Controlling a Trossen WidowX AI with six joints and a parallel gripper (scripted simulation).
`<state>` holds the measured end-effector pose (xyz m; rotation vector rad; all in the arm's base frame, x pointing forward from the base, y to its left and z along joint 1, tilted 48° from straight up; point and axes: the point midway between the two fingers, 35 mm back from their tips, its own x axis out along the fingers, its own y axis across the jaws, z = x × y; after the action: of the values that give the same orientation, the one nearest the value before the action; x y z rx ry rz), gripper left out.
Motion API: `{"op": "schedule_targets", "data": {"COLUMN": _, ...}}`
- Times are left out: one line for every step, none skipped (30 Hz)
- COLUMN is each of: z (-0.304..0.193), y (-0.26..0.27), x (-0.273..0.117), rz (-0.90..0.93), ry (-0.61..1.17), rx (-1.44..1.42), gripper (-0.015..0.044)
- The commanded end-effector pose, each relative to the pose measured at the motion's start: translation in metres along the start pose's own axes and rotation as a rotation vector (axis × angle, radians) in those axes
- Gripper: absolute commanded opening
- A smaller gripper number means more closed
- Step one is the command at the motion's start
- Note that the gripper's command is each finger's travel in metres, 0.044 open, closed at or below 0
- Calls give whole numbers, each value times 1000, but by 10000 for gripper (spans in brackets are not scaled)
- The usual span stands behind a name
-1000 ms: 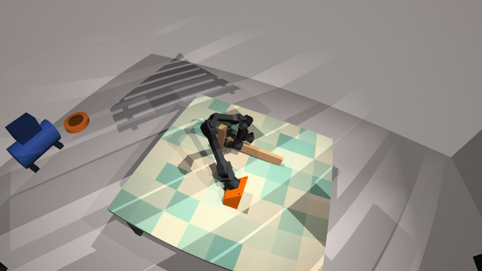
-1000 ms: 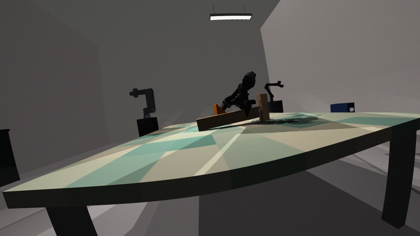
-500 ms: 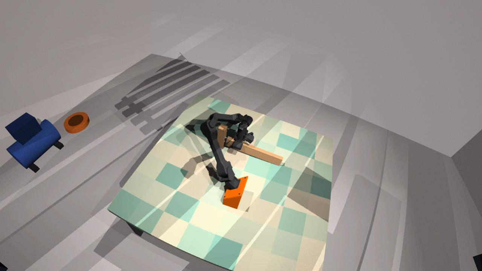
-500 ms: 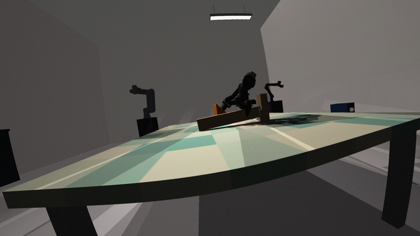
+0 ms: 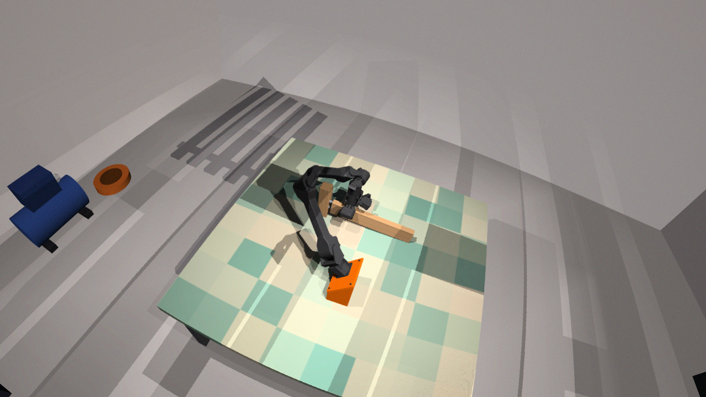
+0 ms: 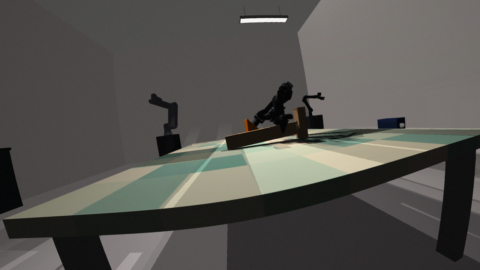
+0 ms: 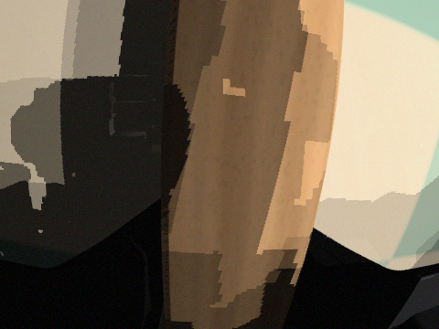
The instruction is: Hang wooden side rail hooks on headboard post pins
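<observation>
The wooden side rail (image 5: 385,226) (image 6: 258,135) (image 7: 247,151) slopes: its far end rests on the table and its other end is raised beside the headboard post. The post (image 5: 325,198) (image 6: 300,122) stands upright on the table. My gripper (image 5: 346,212) (image 6: 283,126) is shut on the rail near its raised end; in the wrist view the dark fingers press on both sides of the wood. The raised end is very close to the post's face. The hooks, the slot and the pins are too small or hidden, so I cannot tell whether the hooks sit on the pins.
The arm's orange base (image 5: 345,282) (image 6: 248,125) stands on the checkered table (image 5: 315,365) (image 6: 214,188), with the arm arching over beside the post. A blue machine (image 5: 49,209) and an orange ring (image 5: 102,188) are on the floor off the table.
</observation>
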<state>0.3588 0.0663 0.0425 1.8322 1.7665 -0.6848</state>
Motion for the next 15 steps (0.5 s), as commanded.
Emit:
{"op": "schedule_targets", "data": {"z": -2, "y": 3, "x": -2, "rz": 9, "ry": -1, "rx": -2, "gripper": 0}}
{"op": "schedule_targets", "data": {"z": -2, "y": 3, "x": -2, "rz": 9, "ry": -1, "rx": -2, "gripper": 0}}
{"op": "schedule_targets", "data": {"z": -2, "y": 3, "x": -2, "rz": 9, "ry": -1, "rx": -2, "gripper": 0}}
{"op": "schedule_targets", "data": {"z": -2, "y": 3, "x": -2, "rz": 9, "ry": -1, "rx": -2, "gripper": 0}}
{"op": "schedule_targets", "data": {"z": -2, "y": 3, "x": -2, "rz": 9, "ry": -1, "rx": -2, "gripper": 0}}
{"op": "schedule_targets", "data": {"z": -2, "y": 2, "x": -2, "rz": 9, "ry": -1, "rx": -2, "gripper": 0}}
{"op": "schedule_targets", "data": {"z": -3, "y": 2, "x": -2, "rz": 9, "ry": -1, "rx": -2, "gripper": 0}}
{"op": "schedule_targets", "data": {"z": -3, "y": 2, "x": -3, "rz": 9, "ry": -1, "rx": -2, "gripper": 0}}
{"op": "schedule_targets", "data": {"z": -3, "y": 2, "x": -3, "rz": 9, "ry": -1, "rx": -2, "gripper": 0}}
{"op": "schedule_targets", "data": {"z": -3, "y": 2, "x": -3, "rz": 9, "ry": -1, "rx": -2, "gripper": 0}}
{"op": "schedule_targets", "data": {"z": -3, "y": 2, "x": -3, "rz": 9, "ry": -1, "rx": -2, "gripper": 0}}
{"op": "schedule_targets", "data": {"z": -3, "y": 2, "x": -3, "rz": 9, "ry": -1, "rx": -2, "gripper": 0}}
{"op": "schedule_targets", "data": {"z": -3, "y": 2, "x": -3, "rz": 9, "ry": -1, "rx": -2, "gripper": 0}}
{"op": "schedule_targets", "data": {"z": -3, "y": 2, "x": -3, "rz": 9, "ry": -1, "rx": -2, "gripper": 0}}
{"op": "schedule_targets", "data": {"z": -3, "y": 1, "x": -3, "rz": 9, "ry": -1, "rx": -2, "gripper": 0}}
